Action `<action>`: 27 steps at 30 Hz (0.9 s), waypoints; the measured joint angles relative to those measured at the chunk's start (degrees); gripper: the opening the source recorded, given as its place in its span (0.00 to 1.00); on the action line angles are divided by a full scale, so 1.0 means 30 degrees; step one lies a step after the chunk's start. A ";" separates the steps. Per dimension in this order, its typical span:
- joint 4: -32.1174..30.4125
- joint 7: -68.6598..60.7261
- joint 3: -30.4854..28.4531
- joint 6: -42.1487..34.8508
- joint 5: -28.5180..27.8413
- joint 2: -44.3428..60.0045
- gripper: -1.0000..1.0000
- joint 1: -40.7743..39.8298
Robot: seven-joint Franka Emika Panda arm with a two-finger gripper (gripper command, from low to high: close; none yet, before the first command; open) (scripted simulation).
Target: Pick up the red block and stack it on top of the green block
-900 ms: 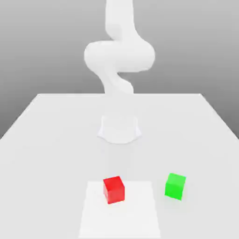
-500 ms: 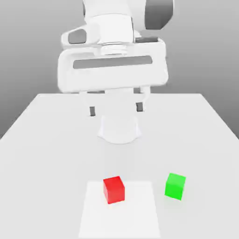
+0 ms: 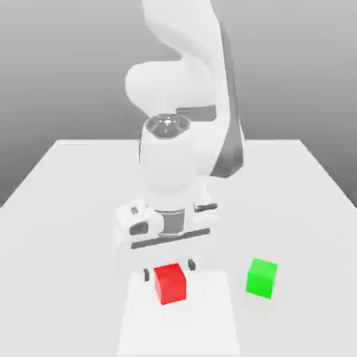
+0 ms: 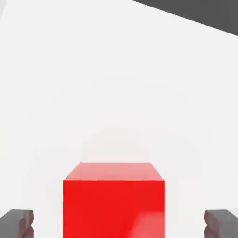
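Observation:
The red block (image 3: 171,282) rests on a paler square patch (image 3: 180,322) of the white table (image 3: 66,209), near the front. About two block widths off, toward the exterior view's right, the green block (image 3: 261,277) stands on the table by itself. My gripper (image 3: 169,272) hangs low just behind the red block, open, with one dark fingertip (image 3: 146,275) peeking out on each side of it. In the hand view the red block (image 4: 114,200) sits centred between the two grey fingertips (image 4: 16,223), with a wide gap on both sides and no contact.
The white arm (image 3: 181,139) rises over the middle of the table behind the blocks. Bare table surface lies on both sides and between the two blocks.
The hand has swung down from high over the table's middle to just behind the red block. Both blocks have stayed where they were.

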 joint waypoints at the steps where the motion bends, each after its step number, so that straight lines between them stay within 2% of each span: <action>1: 0.0049 -0.0167 0.0354 0.0430 0.0251 0.0511 0.50 -0.0290; 2: 0.0077 -0.0256 0.0561 0.0678 0.0386 0.0805 0.00 -0.0461; 9: 0.0077 -0.0190 0.0569 0.0632 0.0302 0.0769 0.00 -0.0486; 14: -0.0178 0.0728 -0.0353 -0.1207 -0.1041 -0.1433 0.00 0.0091; 19: -0.0586 0.1572 -0.0462 -0.3185 -0.2141 -0.3750 0.00 -0.0089; 27: -0.0388 -0.5239 0.1220 -0.4946 -0.1974 -0.5244 0.00 0.3578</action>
